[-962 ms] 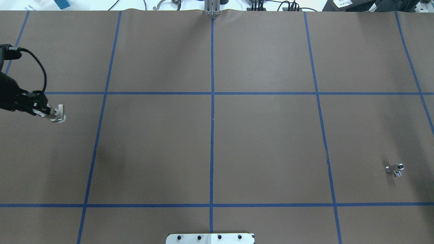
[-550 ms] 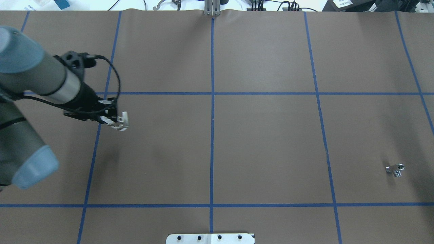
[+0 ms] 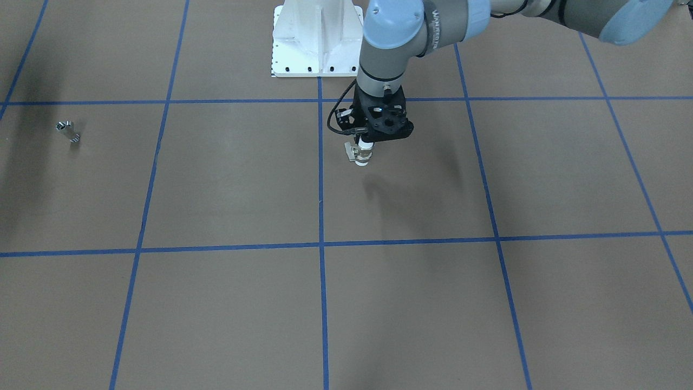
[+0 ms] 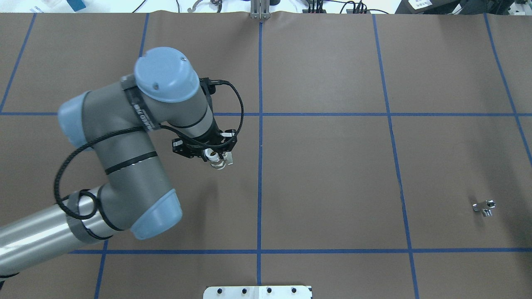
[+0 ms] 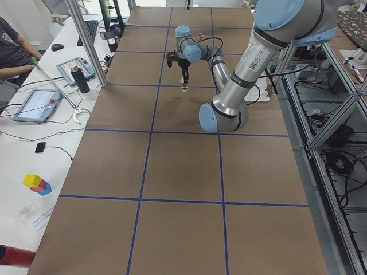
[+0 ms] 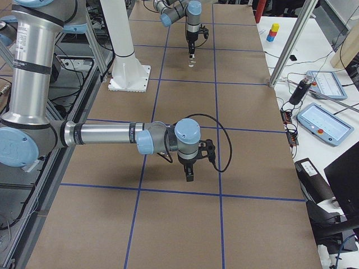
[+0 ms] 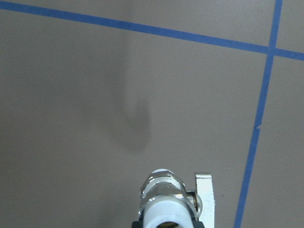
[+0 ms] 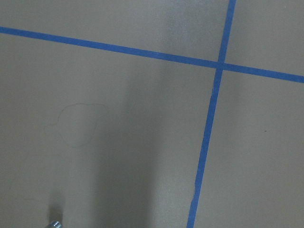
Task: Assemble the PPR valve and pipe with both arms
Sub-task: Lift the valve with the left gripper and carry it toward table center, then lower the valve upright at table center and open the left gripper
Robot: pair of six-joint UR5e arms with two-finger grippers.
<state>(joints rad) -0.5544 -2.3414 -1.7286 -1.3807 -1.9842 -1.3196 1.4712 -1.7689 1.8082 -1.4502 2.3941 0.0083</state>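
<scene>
PPR valve [image 3: 361,154] hangs with its long axis vertical above the table [image 4: 332,166] near the middle, clamped in the left gripper [image 4: 213,155]; the pipe [image 4: 484,206] rests on the table far to the robot's right, nearer the right gripper [image 6: 189,175], whose jaw state I cannot tell

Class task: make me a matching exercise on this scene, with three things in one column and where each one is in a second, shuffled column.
Things
1. white plastic valve with shiny metal rings
2. small shiny silver metal pipe
3. white bolted pedestal

Places
A. lying on the brown table, on the robot's right side
B. standing at the robot's edge of the table
C. gripped in the left claw, off the table

Pairs: 1-C, 2-A, 3-B
</scene>
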